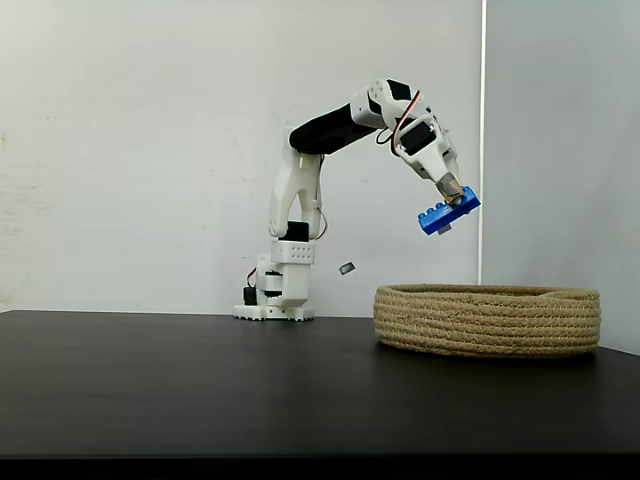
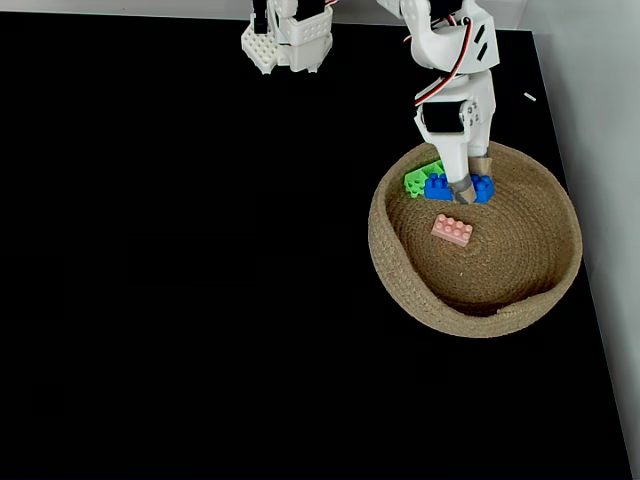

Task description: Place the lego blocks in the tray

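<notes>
Inside tray (image 2: 520, 300): pink brick (image 2: 452, 230), seemingly green (image 2: 419, 180)

one fixed view sits low at table height, well back, looking level across the dark table (image 1: 200, 380) at a white wall — arm (image 1: 330, 130) and basket (image 1: 488, 320) in profile. another fixed view looks straight down from above, closer in. both share the basket (image 2: 475, 315), the arm's base (image 2: 285, 45) and the blue brick (image 1: 448, 212) — held over the basket.
</notes>
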Robot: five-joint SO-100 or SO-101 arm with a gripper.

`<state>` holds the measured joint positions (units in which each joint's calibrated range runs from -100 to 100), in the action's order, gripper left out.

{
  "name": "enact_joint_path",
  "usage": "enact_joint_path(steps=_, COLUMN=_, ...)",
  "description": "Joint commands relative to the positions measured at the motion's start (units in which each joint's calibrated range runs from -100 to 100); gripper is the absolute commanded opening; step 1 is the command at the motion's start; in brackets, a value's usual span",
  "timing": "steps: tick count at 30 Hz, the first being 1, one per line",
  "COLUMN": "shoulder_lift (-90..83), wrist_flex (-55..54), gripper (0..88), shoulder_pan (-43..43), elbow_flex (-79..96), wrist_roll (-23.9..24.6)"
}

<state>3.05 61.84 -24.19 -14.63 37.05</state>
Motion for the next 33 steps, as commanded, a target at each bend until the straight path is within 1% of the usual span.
enact_joint_path(steps=1, shoulder_lift=-3.1, wrist_flex=1.4, gripper=17.6, shoulder_pan=-0.5, elbow_flex=-0.2, wrist_roll=-2.1)
enact_joint_path(steps=4, shoulder_lift=-3.1, wrist_flex=2.9, gripper=21.8, shoulder_pan=-0.6, elbow_flex=-0.3, wrist_roll=-2.9)
enact_joint_path(steps=7, shoulder_lift=-3.1, wrist_flex=4.0, gripper=24.1, shoulder_pan=-0.9, elbow_flex=-0.5, wrist_roll=-3.4)
enact_joint_path(steps=13, shoulder_lift=-3.1, wrist_flex=6.6, gripper=19.0, shoulder_pan=-0.2, elbow_flex=-0.1, wrist_roll=-4.3)
enact_joint_path(steps=15, shoulder_lift=-3.1, wrist_flex=6.7, gripper=20.0, shoulder_pan=0.6, elbow_flex=0.6, wrist_roll=-4.2)
enact_joint_path(steps=17, shoulder_lift=-2.9, wrist_flex=8.6, gripper=18.1, shoulder_pan=1.4, elbow_flex=1.4, wrist_roll=-5.0)
enact_joint_path(steps=21, shoulder_lift=-4.0, wrist_flex=17.5, gripper=10.4, shoulder_pan=4.3, elbow_flex=5.2, wrist_roll=-8.7)
enact_joint_path(steps=22, shoulder_lift=-5.0, wrist_flex=18.3, gripper=3.4, shoulder_pan=5.6, elbow_flex=6.8, wrist_roll=-9.6)
enact_joint_path(steps=23, shoulder_lift=-6.4, wrist_flex=19.1, gripper=0.2, shoulder_pan=7.1, elbow_flex=8.7, wrist_roll=-10.3)
enact_joint_path(steps=28, shoulder_lift=-15.2, wrist_flex=21.8, gripper=0.1, shoulder_pan=15.2, elbow_flex=18.0, wrist_roll=-16.7)
enact_joint_path(steps=31, shoulder_lift=-27.0, wrist_flex=20.3, gripper=0.1, shoulder_pan=19.7, elbow_flex=29.0, wrist_roll=-20.9)
enact_joint_path(steps=33, shoulder_lift=-36.8, wrist_flex=17.5, gripper=0.1, shoulder_pan=21.9, elbow_flex=38.5, wrist_roll=-22.8)
